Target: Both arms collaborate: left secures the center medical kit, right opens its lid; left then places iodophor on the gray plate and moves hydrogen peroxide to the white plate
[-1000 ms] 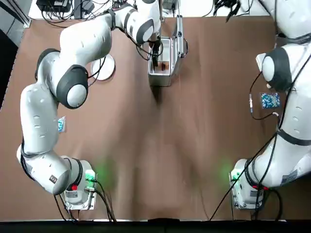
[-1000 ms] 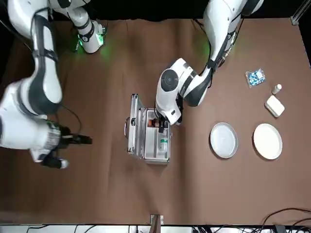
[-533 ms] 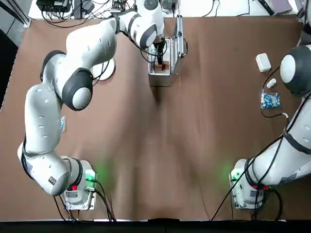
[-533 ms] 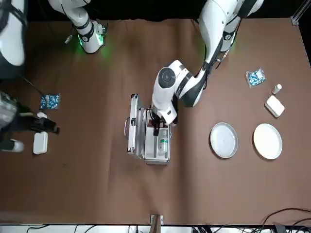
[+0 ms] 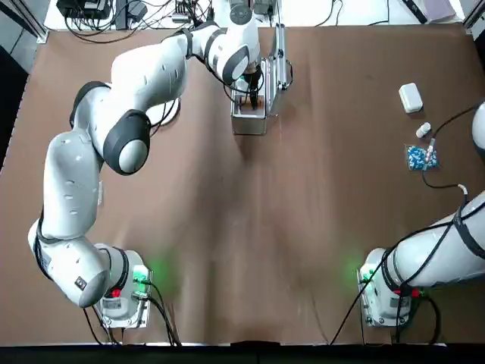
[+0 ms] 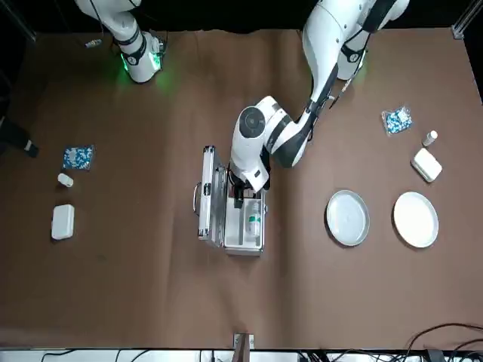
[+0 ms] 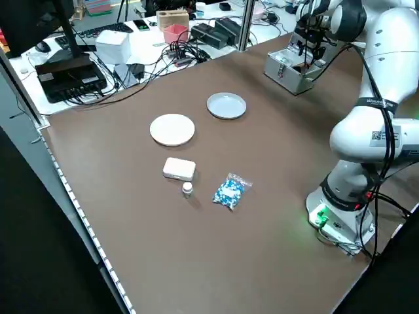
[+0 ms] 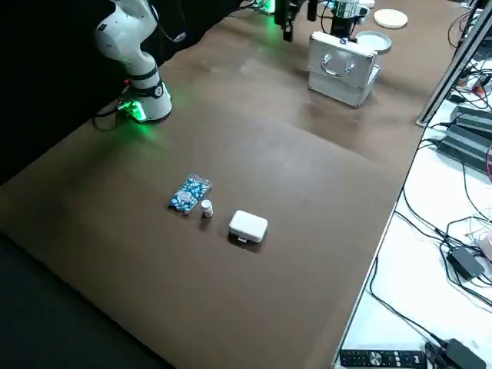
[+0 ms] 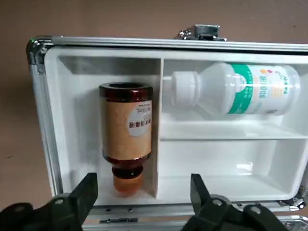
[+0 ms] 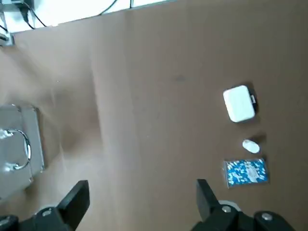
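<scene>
Iodophor point(image 9: 126, 136) lies between left hand point(image 9: 144, 188) fingers — untouched.

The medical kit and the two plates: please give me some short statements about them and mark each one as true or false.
1. The lid of the medical kit is open. True.
2. The brown bottle lies on the gray plate. False: it lies in a compartment of the kit, and both plates hold nothing.
3. The left gripper is open, just above the brown bottle. True.
4. The pale bottle with the green label shares a compartment with the brown bottle. False: a divider separates them.
5. The right gripper holds the lid. False: it is open, away from the kit, above bare table.
</scene>
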`<action>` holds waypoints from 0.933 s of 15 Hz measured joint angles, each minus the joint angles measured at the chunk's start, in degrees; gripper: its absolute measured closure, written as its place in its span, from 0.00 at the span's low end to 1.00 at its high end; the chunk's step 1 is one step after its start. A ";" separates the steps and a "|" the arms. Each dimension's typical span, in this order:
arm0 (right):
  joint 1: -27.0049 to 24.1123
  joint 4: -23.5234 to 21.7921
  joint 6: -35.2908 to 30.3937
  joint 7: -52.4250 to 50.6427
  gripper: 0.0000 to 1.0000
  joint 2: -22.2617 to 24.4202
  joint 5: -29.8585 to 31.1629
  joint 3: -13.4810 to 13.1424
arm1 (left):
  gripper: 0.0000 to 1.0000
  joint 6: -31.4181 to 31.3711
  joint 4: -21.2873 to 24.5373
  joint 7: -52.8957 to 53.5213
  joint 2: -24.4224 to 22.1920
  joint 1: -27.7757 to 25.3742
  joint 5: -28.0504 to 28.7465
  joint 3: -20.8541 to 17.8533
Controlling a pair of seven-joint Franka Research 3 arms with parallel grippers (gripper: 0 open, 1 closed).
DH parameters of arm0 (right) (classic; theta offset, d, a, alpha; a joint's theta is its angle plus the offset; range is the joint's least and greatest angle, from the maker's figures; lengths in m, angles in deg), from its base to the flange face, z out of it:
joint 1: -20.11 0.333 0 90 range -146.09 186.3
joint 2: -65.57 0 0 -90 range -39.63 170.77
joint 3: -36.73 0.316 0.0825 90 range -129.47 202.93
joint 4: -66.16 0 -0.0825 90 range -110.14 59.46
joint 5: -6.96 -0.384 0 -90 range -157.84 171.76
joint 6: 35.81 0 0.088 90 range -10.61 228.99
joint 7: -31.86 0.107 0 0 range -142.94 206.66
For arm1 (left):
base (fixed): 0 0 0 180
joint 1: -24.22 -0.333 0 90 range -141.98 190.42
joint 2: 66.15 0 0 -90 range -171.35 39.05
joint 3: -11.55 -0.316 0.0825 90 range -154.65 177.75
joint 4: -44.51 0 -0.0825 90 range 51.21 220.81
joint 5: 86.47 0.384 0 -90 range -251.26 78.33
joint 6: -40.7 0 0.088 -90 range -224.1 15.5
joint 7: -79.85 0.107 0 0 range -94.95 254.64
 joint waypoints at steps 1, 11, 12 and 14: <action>-2.14 -1.09 0.03 -0.02 0.02 0.79 0.81 2.70 | 0.14 0.03 0.00 -0.04 0.02 0.00 0.00 0.00; -9.98 -4.29 2.13 -0.02 0.02 4.40 4.72 11.38 | 0.28 0.12 -0.01 -2.30 0.94 0.28 0.00 0.22; -9.97 -4.57 2.95 -0.02 0.02 4.39 5.07 11.47 | 0.31 0.12 0.00 -2.32 0.94 0.34 0.00 0.23; -10.01 -5.06 4.21 -0.02 0.02 4.39 5.81 11.55 | 0.33 0.12 0.00 -2.36 0.94 0.43 0.00 0.26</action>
